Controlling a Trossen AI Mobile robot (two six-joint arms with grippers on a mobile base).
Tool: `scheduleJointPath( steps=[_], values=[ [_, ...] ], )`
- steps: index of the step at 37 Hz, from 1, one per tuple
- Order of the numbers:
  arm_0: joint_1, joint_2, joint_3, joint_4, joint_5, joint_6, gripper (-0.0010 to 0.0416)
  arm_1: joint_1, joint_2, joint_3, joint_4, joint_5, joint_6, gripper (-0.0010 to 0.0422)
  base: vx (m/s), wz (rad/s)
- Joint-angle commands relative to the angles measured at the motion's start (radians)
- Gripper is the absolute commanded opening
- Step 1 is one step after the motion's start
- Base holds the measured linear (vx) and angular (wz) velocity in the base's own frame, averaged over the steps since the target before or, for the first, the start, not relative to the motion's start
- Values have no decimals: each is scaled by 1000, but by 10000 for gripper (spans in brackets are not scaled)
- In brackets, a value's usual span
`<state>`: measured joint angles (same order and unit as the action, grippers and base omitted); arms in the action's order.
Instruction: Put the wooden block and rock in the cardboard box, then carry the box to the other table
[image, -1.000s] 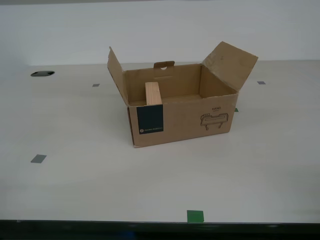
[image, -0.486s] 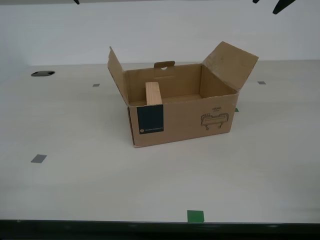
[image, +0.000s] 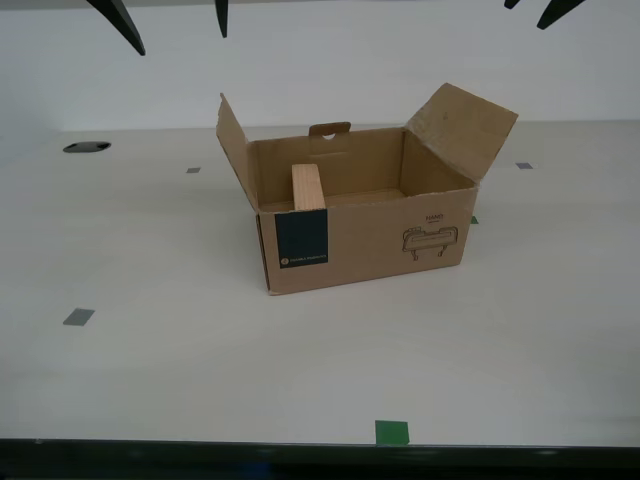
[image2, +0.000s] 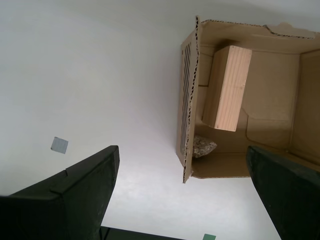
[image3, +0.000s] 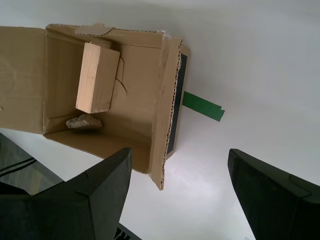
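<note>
Cardboard box: it is seen standing upright on the smooth off-white table, its top open and both side flaps folded outward. A dark teal label panel and a small line drawing are shown on its front wall.

Wooden block: it is found inside the cardboard box, lying on its long side at the end nearest the teal label; its top edge is seen above the front wall. In the second wrist view the block is shown lying on the box floor.

Rock: it is seen on the floor of the cardboard box, touching or just beside the front end of the wooden block. It is hidden by the front wall in the exterior view.

My first gripper: it is held above the cardboard box, beyond one end wall, fingers spread wide, nothing between them.

My second gripper: it is held above the cardboard box, beyond the other end wall, fingers parted and empty.

Tape marks: a green square is seen on the table in front of the cardboard box; grey squares lie further off.
</note>
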<state>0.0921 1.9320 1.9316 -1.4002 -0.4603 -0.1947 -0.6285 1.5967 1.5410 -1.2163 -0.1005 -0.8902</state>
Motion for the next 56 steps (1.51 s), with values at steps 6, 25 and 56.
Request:
scheduleJointPath(
  steps=[6, 25, 56],
  values=[
    [1, 0, 1, 10, 19, 9, 268, -1, 0, -4, 19, -4, -8, 346, 0, 0],
    [6, 0, 1, 14, 93, 11, 384, 0, 0, -4, 39, -4, 0, 346, 0, 0],
    [14, 1, 1, 17, 83, 12, 391, 3, 2, -12, 93, 14, 35, 346, 0, 0]
  ],
)
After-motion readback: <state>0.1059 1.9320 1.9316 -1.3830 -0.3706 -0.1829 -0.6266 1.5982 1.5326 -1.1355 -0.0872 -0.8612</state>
